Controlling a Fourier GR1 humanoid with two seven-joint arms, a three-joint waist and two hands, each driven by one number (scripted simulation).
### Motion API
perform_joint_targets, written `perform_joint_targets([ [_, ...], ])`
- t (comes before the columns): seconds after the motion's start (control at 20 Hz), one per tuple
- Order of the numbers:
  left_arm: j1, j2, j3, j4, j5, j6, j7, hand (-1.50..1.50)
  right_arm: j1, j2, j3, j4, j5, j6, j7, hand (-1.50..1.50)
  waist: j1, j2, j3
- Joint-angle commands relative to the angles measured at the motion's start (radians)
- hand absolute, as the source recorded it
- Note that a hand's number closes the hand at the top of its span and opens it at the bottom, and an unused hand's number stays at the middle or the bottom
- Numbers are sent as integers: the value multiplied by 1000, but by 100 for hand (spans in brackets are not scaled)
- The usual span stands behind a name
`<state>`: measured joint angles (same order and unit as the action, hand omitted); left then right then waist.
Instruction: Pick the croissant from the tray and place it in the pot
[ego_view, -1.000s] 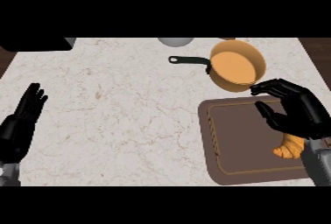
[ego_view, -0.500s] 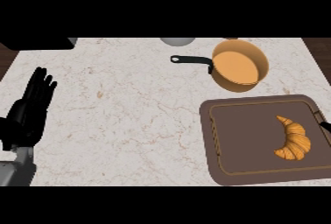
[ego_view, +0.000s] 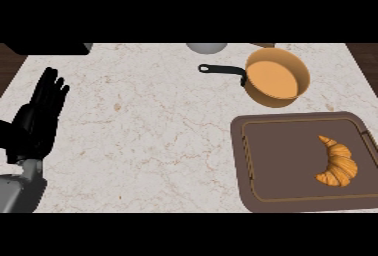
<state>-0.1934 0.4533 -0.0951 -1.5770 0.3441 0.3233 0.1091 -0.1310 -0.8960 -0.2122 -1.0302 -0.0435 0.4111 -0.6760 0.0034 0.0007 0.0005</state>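
A golden croissant (ego_view: 338, 162) lies on the right half of the dark brown tray (ego_view: 273, 160) at the counter's right front. An orange pot (ego_view: 275, 77) with a black handle (ego_view: 220, 69) stands behind the tray, and nothing is in it. At the left edge my left hand (ego_view: 35, 119) rests open with its fingers pointing up, far from both. My right hand does not show in the head view.
A grey round object (ego_view: 206, 47) sits at the counter's back edge, left of the pot. The marble counter (ego_view: 148, 135) stretches wide between my left hand and the tray.
My right hand, which hovered over the tray a second ago, has pulled out of view and uncovered the croissant. My left hand has shifted slightly up and to the right.
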Motion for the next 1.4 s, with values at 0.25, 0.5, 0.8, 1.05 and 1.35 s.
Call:
perform_joint_targets([
  [0.25,-10,13,14,-21,-13,1,49,0,34,-89,216,-216,229,49,218,-150,-1,-4,-2],
  [0.5,3,-38,-13,-47,-62,27,53,0,26,-37,263,-304,271,90,364,-150,-6,-2,-1],
  [0.8,2,-42,50,-65,-73,-11,93,0,81,17,205,-480,252,162,528,-150,-10,-3,-1],
  [1.05,-2,-76,84,-42,-79,-50,91,0,86,88,206,-400,368,141,471,-150,-5,-1,0],
  [1.35,20,-107,74,-92,-145,-39,98,0,21,149,223,-318,506,91,504,-150,-1,-1,0],
])
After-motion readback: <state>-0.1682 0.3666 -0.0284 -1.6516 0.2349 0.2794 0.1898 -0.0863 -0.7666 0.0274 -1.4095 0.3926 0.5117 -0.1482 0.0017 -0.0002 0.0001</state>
